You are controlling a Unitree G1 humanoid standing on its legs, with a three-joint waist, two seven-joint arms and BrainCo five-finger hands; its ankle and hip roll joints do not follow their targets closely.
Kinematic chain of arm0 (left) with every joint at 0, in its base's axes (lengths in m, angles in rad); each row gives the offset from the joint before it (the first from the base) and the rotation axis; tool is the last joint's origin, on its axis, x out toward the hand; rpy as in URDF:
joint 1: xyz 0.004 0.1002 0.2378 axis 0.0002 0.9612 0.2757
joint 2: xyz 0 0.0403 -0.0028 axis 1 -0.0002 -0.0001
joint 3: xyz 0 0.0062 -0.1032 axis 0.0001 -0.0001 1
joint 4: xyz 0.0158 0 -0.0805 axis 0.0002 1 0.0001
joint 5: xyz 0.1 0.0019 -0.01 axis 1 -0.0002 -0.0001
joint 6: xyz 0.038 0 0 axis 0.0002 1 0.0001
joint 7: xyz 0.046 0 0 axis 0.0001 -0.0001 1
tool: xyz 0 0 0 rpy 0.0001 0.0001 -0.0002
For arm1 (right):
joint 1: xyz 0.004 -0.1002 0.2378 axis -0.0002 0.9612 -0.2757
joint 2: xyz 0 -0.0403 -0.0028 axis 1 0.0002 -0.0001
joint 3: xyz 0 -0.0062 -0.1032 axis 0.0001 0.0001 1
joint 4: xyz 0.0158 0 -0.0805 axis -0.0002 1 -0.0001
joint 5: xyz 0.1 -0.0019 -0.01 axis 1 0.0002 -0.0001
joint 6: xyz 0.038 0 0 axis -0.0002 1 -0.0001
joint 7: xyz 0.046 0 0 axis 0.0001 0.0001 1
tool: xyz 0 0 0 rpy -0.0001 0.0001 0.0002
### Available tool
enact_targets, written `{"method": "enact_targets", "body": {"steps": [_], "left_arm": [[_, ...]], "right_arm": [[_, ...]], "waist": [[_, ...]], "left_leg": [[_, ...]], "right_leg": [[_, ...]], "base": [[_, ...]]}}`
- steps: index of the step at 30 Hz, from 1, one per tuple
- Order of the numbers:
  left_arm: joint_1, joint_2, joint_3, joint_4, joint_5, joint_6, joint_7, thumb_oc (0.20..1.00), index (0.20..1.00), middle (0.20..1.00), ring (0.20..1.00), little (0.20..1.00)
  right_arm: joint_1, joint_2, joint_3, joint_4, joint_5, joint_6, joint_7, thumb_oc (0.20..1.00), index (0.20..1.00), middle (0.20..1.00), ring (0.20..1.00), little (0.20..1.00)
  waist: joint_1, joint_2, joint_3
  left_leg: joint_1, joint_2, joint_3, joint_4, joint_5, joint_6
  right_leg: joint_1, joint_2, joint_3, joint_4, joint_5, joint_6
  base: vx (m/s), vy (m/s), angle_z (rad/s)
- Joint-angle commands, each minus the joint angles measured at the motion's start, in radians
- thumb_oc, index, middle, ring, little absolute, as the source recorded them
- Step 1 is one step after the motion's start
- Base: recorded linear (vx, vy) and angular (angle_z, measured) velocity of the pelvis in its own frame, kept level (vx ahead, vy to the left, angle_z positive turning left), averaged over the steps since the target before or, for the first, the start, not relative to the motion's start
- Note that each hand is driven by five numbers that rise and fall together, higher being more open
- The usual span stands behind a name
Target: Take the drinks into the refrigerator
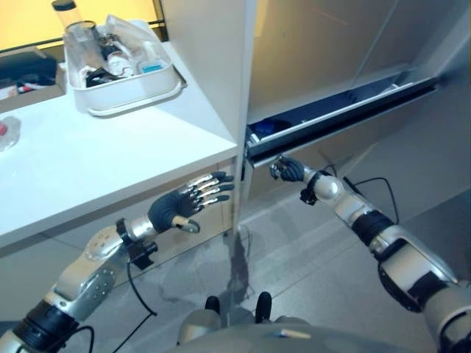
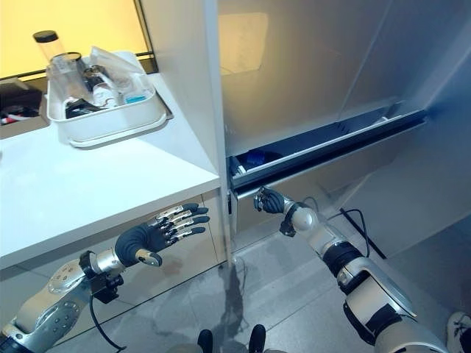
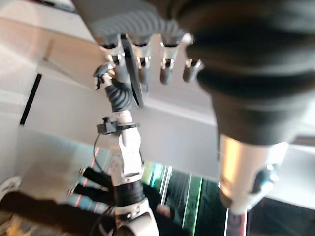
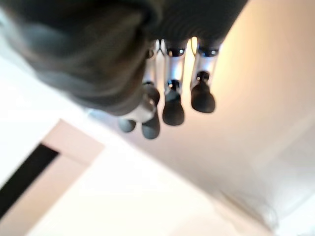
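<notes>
White tray (image 1: 147, 94) on white counter (image 1: 96, 158)

— Count by kind?
— One white rectangular plastic tub (image 2: 103, 125) at the white counter's (image 2: 88, 191) back edge, jumbled contents uncountable. One clear black-capped bottle (image 2: 48, 48) behind it.
— Hands?
— Two: left hand (image 2: 151, 237), right hand (image 2: 268, 200).

White tray (image 1: 165, 92) on counter (image 1: 88, 158) — cluttered.

Kitchen: white counter (image 1: 88, 162), fridge door (image 2: 324, 143), tub (image 1: 125, 92) w/ containers.
</notes>
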Motion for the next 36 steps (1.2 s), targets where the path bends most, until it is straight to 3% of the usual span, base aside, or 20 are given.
{"method": "enact_targets", "body": {"steps": [1,9,21,22,23,36], "left_arm": [[0.010,0.007,0.031,-0.080,-0.019,-0.026,0.012,1.000,1.000,1.000,1.000,1.000],[0.078,-0.018,0.096,-0.076,0.019,-0.056,0.012,1.000,1.000,1.000,1.000,1.000],[0.110,-0.072,0.145,-0.060,0.063,-0.088,0.033,1.000,1.000,1.000,1.000,1.000],[0.111,-0.072,0.145,-0.061,0.063,-0.088,0.033,1.000,1.000,1.000,1.000,1.000],[0.115,-0.081,0.152,-0.060,0.066,-0.090,0.039,1.000,1.000,1.000,1.000,1.000],[0.115,-0.111,0.163,-0.014,0.091,-0.116,0.064,1.000,1.000,1.000,1.000,1.000]], "right_arm": [[-0.032,-0.016,-0.004,-0.009,-0.001,-0.026,0.005,0.200,0.200,0.200,0.200,0.200],[0.298,-0.111,-0.160,-0.107,0.042,-0.052,0.018,0.200,0.200,0.200,0.200,0.200],[0.571,-0.069,-0.283,-0.152,0.075,-0.080,0.012,0.200,0.200,0.200,0.200,0.200],[0.572,-0.068,-0.283,-0.152,0.075,-0.080,0.012,0.426,0.426,0.426,0.426,0.426],[0.595,-0.055,-0.287,-0.144,0.075,-0.080,0.016,1.000,1.000,1.000,1.000,1.000],[0.671,-0.005,-0.308,-0.126,0.127,-0.101,0.010,1.000,1.000,1.000,1.000,1.000]], "waist": [[0.002,-0.031,-0.006],[-0.043,-0.032,-0.009],[-0.089,-0.033,-0.016],[-0.089,-0.033,-0.017],[-0.094,-0.034,-0.019],[-0.115,-0.036,-0.028]], "left_leg": [[0.023,-0.012,-0.040,0.001,-0.065,0.013],[0.026,-0.010,-0.038,0.000,-0.069,0.011],[0.033,-0.003,-0.025,0.000,-0.074,0.007],[0.033,-0.003,-0.025,0.000,-0.075,0.007],[0.034,-0.003,-0.025,0.000,-0.076,0.007],[0.040,0.002,-0.015,0.000,-0.079,0.003]], "right_leg": [[0.003,-0.079,-0.019,0.078,-0.011,0.122],[0.005,-0.081,-0.019,0.081,-0.014,0.126],[0.006,-0.078,-0.014,0.079,-0.016,0.128],[0.006,-0.078,-0.014,0.079,-0.016,0.128],[0.006,-0.077,-0.011,0.079,-0.016,0.129],[0.002,-0.070,0.000,0.084,-0.018,0.129]], "base": [[0.00,0.000,0.00],[0.00,0.002,0.02],[0.00,0.001,-0.02],[0.01,0.004,-0.03],[0.00,0.000,0.00],[0.00,0.005,-0.02]]}}
